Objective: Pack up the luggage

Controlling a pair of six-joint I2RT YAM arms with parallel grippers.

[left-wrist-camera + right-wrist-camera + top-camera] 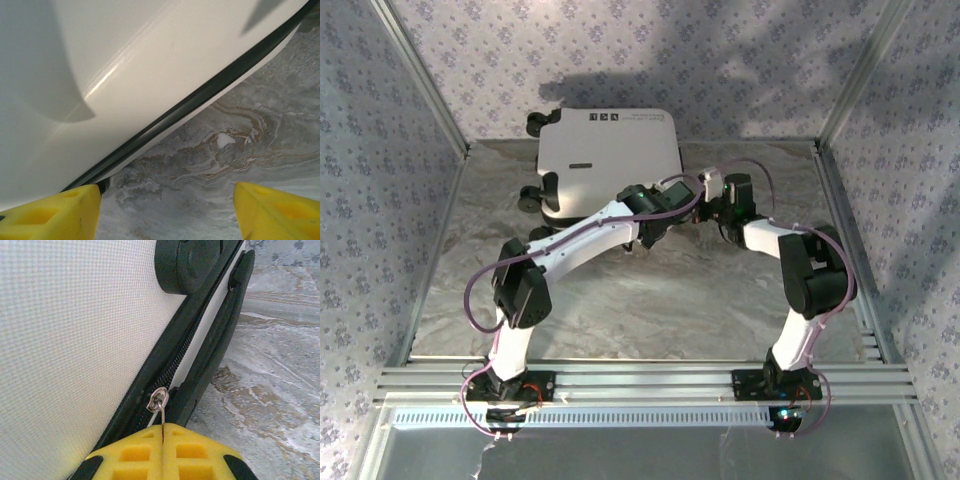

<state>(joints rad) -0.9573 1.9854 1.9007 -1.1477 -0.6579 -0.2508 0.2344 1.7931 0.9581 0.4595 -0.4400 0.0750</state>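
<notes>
The luggage (608, 158) is a white hard-shell suitcase lying shut and flat at the back of the table, its black wheels on the left. My right gripper (162, 440) is shut on the metal zipper pull (162, 416) of the black zipper band (172, 367), close to the black carry handle. In the top view the right gripper (705, 205) sits at the suitcase's near right corner. My left gripper (167, 212) is open with only table between its yellow fingers (50, 215). It hovers by the shell's edge and zipper band (200, 95), at the suitcase's front side (650, 232).
The marbled grey tabletop (660, 300) stretches in front of the suitcase. Patterned walls (380, 200) and aluminium posts close in the left, right and back. Both arms reach toward the case's near right corner.
</notes>
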